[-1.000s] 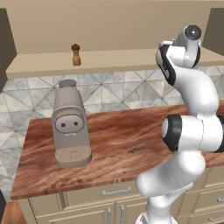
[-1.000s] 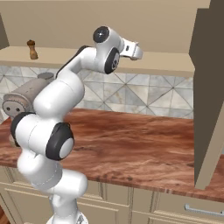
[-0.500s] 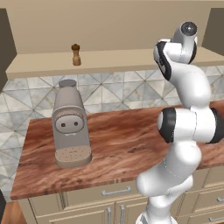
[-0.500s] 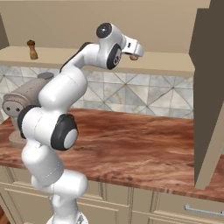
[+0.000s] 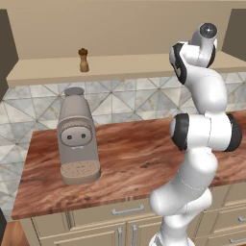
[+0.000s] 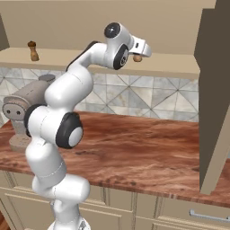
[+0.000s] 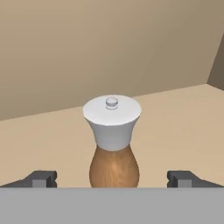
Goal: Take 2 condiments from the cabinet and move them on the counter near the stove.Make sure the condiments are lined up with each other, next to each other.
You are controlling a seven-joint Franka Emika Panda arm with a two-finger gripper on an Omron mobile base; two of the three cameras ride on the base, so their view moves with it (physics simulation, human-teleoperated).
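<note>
The shelf board (image 7: 175, 118) of the cabinet (image 6: 179, 27) is flat and mostly bare around the shaker with the white cap (image 7: 113, 142). Behind it the tan back wall stands a little way off, and at the right of the hand view a darker side wall (image 7: 216, 65) closes the shelf. In the right base view the open cabinet door (image 6: 215, 99) hangs at the right, well apart from the arm. Under the shelf the table (image 6: 148, 152) is free in its middle; the coffee machine (image 5: 77, 139) stands on its left part.

The tool (image 7: 113, 179) is at shelf height, in front of the shaker. Its two dark fingertips (image 7: 41, 178) stand wide apart, one at each side of the shaker's lower body, and neither touches it. The tool holds nothing. The shaker is about in the middle between them.

The shaker stands upright on the shelf. It has a rounded brown wooden lower body and a wide white cap with a small knob on top. The brown pepper mill (image 5: 83, 60) also stands upright on the same shelf, far to the left, above the coffee machine.
</note>
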